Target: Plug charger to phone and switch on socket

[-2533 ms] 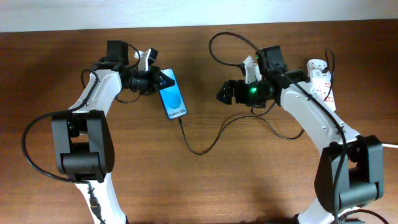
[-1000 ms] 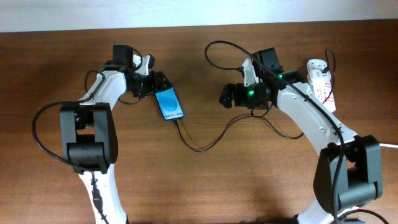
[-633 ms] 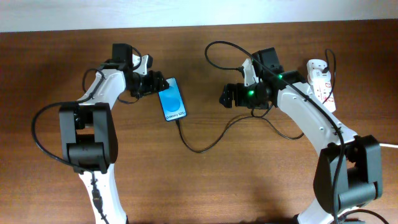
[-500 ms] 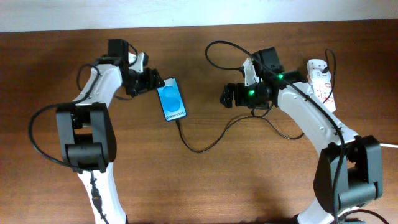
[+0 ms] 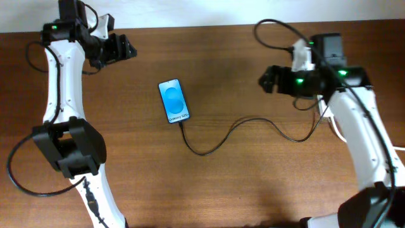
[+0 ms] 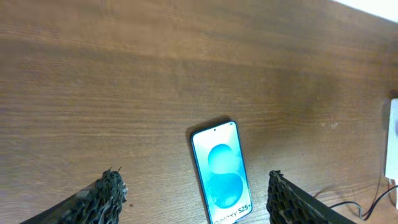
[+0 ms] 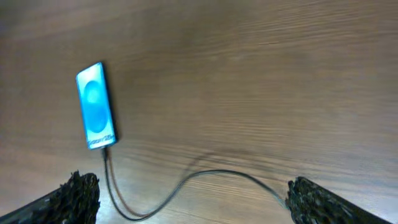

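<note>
Brown wood grain of the desk (image 5: 253,190) fills every view. Only the overhead camera takes in both arms at once. The left gripper (image 5: 125,48) is up near the far left corner and the right gripper (image 5: 266,80) is over the right half. The phone (image 5: 174,101) lies flat between them, well apart from both.

The left wrist camera looks down on the phone from the top end. Its two fingers (image 6: 106,196) stand wide apart at the lower corners with nothing between them but bare desk and the phone far below. It also catches a white sliver (image 6: 393,140) at the right border, too little of it to tell what it is.

The right wrist camera sees the phone off to its left. Its own jaws are spread just as wide and are empty.

The phone has black edges and a bright blue screen with a darker blue oval and small black text near its lower end. The charger (image 5: 218,142), a thin black cable, meets the phone's lower short edge. From there it loops across the desk and runs off under the right arm.
</note>
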Controlling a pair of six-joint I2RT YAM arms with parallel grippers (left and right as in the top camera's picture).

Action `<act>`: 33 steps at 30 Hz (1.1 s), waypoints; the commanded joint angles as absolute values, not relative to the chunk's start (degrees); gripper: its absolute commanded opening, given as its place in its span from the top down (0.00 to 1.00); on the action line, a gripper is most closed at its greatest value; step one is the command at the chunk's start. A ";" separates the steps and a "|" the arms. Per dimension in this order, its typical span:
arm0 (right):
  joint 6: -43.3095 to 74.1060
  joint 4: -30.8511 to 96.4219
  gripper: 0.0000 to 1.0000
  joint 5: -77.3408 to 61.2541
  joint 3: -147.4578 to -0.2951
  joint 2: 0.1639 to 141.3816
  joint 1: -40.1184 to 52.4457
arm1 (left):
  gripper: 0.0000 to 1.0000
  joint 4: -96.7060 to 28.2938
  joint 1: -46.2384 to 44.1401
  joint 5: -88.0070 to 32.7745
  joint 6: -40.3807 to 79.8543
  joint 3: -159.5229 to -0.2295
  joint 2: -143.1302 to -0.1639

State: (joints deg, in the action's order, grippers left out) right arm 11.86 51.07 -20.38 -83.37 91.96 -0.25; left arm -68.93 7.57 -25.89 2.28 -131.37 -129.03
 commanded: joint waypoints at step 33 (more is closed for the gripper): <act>11.86 40.58 0.01 -7.22 -84.55 106.65 -31.16 | 0.01 -72.36 11.51 -25.63 0.16 -135.48 -129.34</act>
State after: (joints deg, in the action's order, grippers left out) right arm 11.03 41.85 -8.32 -83.46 105.62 -30.70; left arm -72.25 11.33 -25.87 0.86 -134.50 -129.03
